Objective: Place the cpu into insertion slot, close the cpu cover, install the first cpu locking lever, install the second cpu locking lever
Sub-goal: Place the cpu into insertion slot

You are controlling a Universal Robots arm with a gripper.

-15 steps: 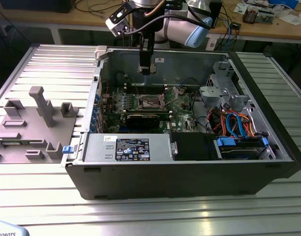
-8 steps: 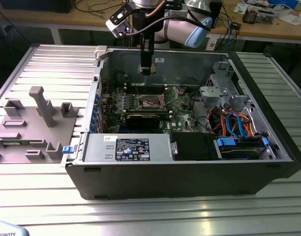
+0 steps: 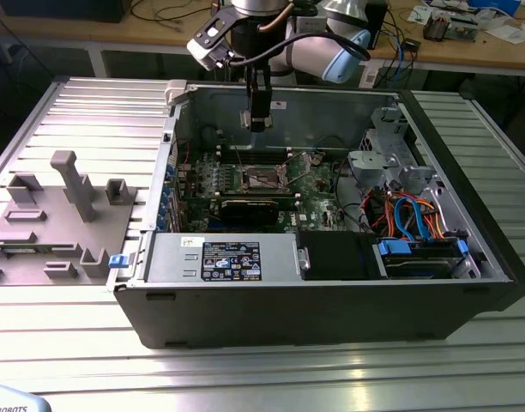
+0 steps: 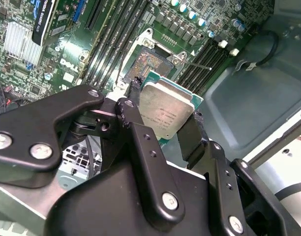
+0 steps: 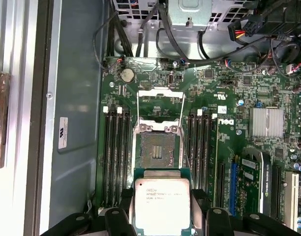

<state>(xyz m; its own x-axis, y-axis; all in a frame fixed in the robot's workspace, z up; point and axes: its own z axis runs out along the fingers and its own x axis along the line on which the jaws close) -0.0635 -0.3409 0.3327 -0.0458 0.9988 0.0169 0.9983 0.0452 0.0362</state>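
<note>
Overhead, we saw the end effector hanging above the open computer case, its two black fingers closed on opposite edges of the cpu. The cpu was held clear of the bare insertion slot, whose cpu cover stood flipped open.

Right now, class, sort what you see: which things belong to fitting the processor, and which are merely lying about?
Job in hand: the gripper, shut on the cpu; the empty socket; the cpu cover, open.
Lying about: grey fixture tray; drive cage; blue cables; power supply; heatsink.
</note>
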